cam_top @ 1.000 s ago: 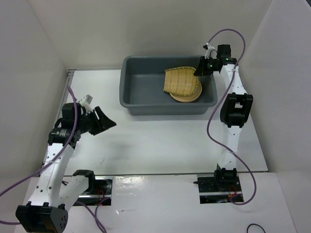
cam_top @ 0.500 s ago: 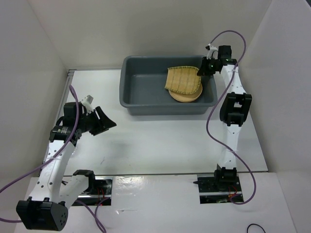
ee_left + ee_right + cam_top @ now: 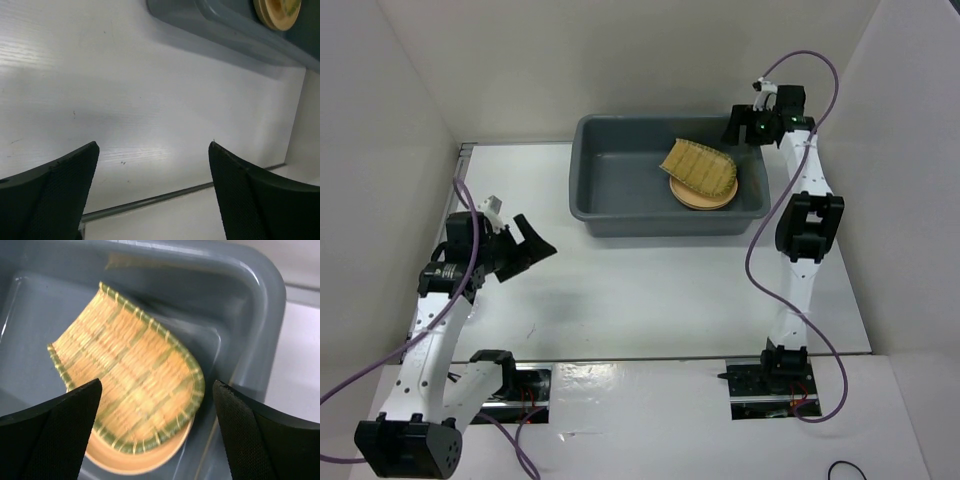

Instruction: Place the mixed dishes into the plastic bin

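The slate-grey plastic bin [image 3: 620,190] stands at the back middle of the table. In its right half a yellowish woven bamboo tray [image 3: 700,167] lies loose on a tan-orange plate [image 3: 692,200]. My right gripper [image 3: 738,128] hovers over the bin's far right corner, open and holding nothing. In the right wrist view the tray [image 3: 127,380] and the plate's rim [image 3: 125,463] lie below my open right gripper [image 3: 156,385], apart from both fingers. My left gripper [image 3: 535,238] hangs open over the table, left of the bin. In the left wrist view my left gripper [image 3: 153,145] holds nothing.
White walls close in the table on the left, back and right. The bin's near wall [image 3: 225,27] crosses the top of the left wrist view, with the plate [image 3: 277,10] behind it. A metal strip [image 3: 150,200] marks the table's near edge.
My right gripper has opened, let go of the bamboo tray and drawn up and back. The tray has settled flatter onto the plate. My left gripper has opened wider.
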Motion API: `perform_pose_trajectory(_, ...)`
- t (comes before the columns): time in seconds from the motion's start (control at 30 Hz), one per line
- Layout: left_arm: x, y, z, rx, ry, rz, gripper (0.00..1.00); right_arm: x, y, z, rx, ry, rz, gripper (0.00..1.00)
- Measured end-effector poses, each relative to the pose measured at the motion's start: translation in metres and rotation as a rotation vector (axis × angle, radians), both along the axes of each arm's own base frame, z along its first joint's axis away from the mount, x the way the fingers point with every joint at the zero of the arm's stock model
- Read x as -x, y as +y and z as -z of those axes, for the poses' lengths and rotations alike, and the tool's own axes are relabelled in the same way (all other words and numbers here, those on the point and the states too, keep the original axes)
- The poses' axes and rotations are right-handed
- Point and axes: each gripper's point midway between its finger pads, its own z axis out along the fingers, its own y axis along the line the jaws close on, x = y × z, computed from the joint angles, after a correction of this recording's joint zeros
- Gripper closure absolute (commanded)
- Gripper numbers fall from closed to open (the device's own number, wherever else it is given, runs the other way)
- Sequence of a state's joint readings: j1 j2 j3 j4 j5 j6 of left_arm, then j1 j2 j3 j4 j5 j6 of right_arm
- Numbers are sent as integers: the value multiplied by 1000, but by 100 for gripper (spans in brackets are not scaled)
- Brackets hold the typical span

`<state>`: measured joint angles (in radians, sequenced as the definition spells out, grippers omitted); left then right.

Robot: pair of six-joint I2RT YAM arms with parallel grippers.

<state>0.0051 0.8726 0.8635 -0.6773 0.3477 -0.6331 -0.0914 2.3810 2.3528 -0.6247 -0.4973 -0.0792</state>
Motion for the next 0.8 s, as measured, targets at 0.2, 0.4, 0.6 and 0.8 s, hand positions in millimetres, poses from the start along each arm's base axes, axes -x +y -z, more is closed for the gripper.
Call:
perform_pose_trajectory(0.2,-4,47,-27,-128,-102,-257,0,56,-1,-20,8,75,-48,1)
perform_pose_trajectory(0.4,-22,119,-40,-329,-36,-596,0,205,25,-26,133,86,-159,1)
perform_pose_trajectory(0.6,-51,173,12,-515,214,-750,0,293,72,-44,356,-154,-261,1)
perform_pose_trajectory(0.8,-86,211,56,-584,417,-821,0,322,42,9,521,-111,-141,1)
